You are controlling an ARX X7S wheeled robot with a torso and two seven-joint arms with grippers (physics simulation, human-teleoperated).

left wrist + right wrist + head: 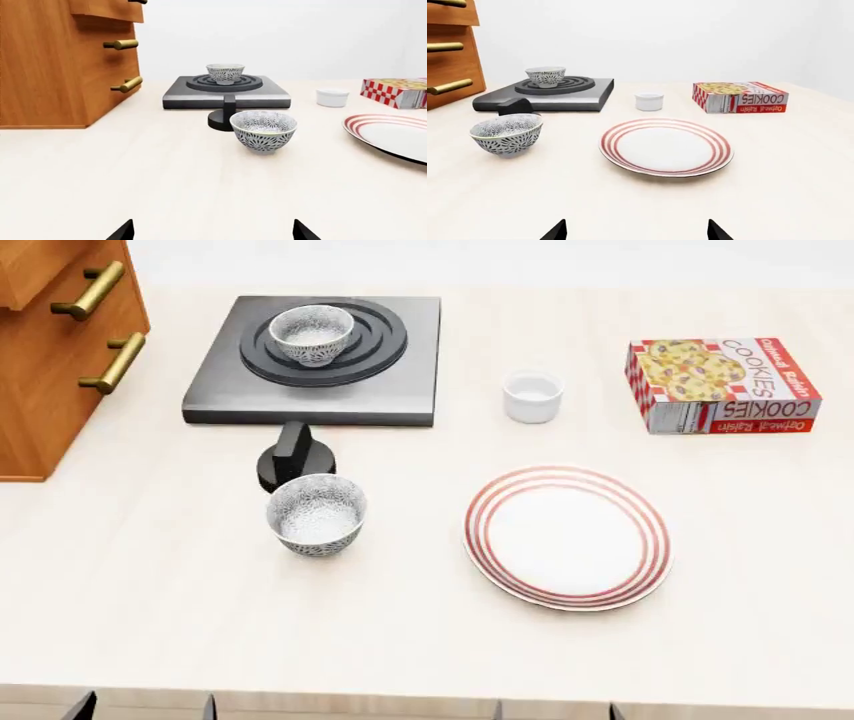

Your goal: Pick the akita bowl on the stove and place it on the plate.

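Akita bowl (311,335) | speckled, upright | centred on stove (318,361) burner

Little of my robot shows. Each wrist camera catches two black, wedge-shaped fingertips: the left gripper (212,231) and the right gripper (636,230). No cables, screws or markings are visible on them.

The akita bowl (311,334) sits on the stove (400,380), on the burner rings, at the back left of the table (400,640). The knob (294,455) stands just in front of the stove, and a second bowl (316,514) sits right before it. The plate (567,536) lies to that bowl's right. Behind the plate is a cup (533,396), with a cookie box (721,383) further right. A cabinet (54,350) stands left of the stove.
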